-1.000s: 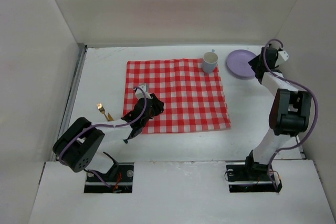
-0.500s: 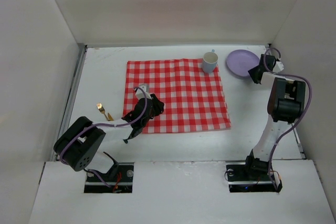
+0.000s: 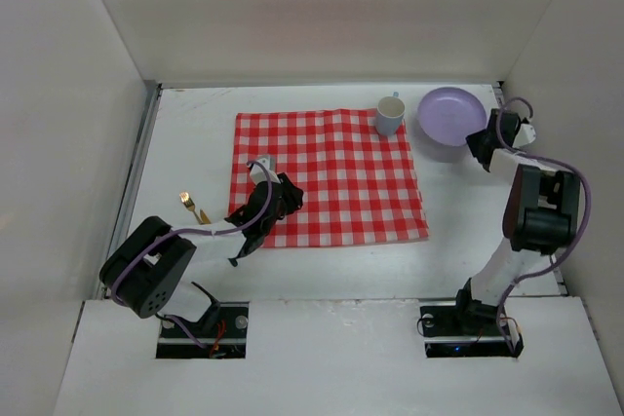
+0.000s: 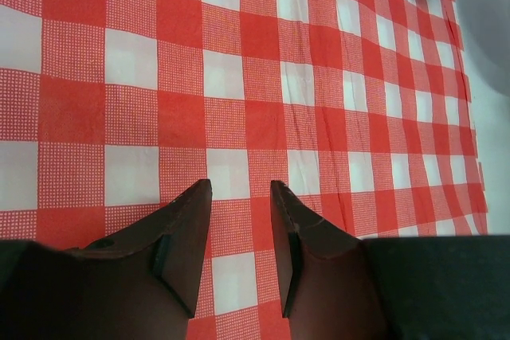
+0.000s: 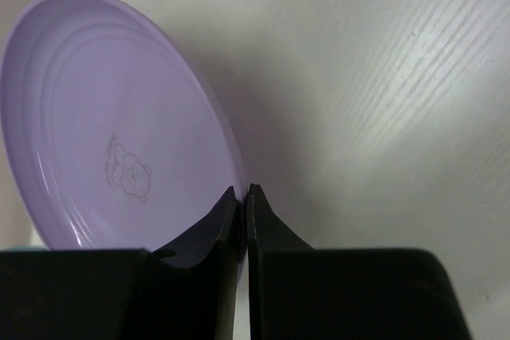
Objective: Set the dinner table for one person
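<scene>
Pinching the lilac plate (image 3: 447, 114), the right fingers (image 5: 203, 235) grip its rim.

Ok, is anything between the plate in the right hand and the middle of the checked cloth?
Yes: the cup stands at the cloth's far right corner, between the plate and the cloth's middle.

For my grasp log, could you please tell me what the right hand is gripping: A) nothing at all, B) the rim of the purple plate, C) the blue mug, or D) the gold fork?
B: the right wrist view shows the right hand pinched shut on the rim of the purple plate.
</scene>
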{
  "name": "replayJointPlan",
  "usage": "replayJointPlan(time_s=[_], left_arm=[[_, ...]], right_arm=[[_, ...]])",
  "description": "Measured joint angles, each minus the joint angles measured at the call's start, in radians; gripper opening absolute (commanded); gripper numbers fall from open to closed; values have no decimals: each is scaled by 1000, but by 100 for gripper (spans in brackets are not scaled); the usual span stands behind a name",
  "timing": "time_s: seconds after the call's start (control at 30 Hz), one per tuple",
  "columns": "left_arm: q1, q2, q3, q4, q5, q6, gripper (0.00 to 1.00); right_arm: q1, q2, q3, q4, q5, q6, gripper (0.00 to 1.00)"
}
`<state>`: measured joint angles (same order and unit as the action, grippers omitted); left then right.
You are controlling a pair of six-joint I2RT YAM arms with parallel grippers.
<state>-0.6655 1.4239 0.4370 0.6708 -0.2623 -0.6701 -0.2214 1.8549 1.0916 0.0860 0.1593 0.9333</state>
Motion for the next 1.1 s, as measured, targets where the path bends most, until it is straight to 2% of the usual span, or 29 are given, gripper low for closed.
replayJointPlan(time_s=[0.23, 0.4, 0.57, 0.7, 0.87, 1.1], left_arm=[[3, 0, -5, 15, 0, -1, 33], [20, -38, -40, 30, -31, -8, 31], [38, -166, -116, 43, -154, -18, 32], [64, -212, -126, 43, -227, -22, 32], [86, -212, -126, 19, -261, -30, 32], [101, -212, -126, 5, -274, -36, 32]], right_arm=[[47, -328, -50, 88, 2, -38, 10], [243, -467, -59, 152, -12, -109, 10], [500, -395, -59, 143, -56, -169, 10], [639, -265, -59, 82, -90, -192, 11], [698, -153, -59, 0, -111, -205, 11], [708, -98, -59, -29, -116, -208, 12]])
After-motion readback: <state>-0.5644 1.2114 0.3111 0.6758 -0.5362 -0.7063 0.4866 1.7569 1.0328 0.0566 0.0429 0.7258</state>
